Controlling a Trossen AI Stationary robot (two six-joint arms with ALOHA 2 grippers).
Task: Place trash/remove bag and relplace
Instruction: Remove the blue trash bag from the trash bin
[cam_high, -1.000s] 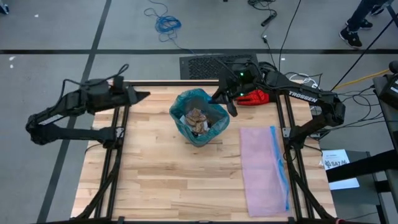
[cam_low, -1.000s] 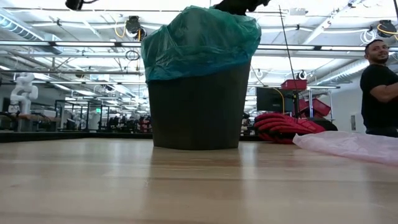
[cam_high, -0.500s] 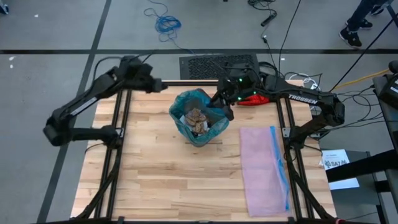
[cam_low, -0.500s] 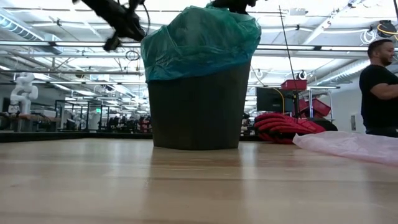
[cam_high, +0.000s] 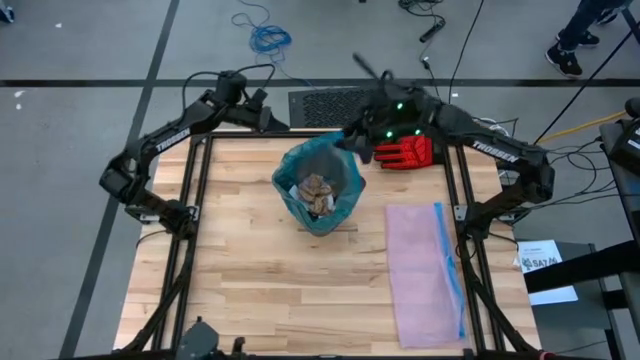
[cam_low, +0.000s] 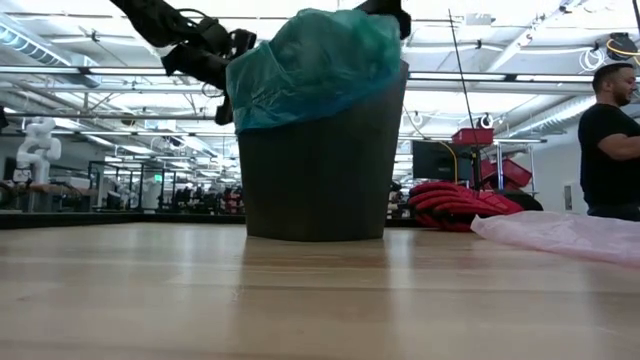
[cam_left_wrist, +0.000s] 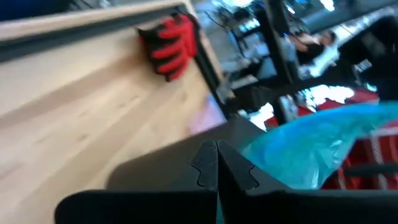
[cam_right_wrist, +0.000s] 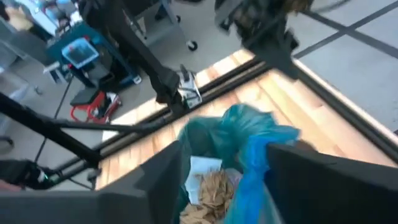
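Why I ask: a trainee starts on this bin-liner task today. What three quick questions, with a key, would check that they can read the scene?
1. Fill the gap: the trash lies inside a bag whose colour is ____.
2. Where is the red glove? A: in the bag. B: at the far right corner of the table. C: on the floor.
3. True or false: the left tool has its fingers pressed together.

Key: 1 teal-green; 2 B; 3 true.
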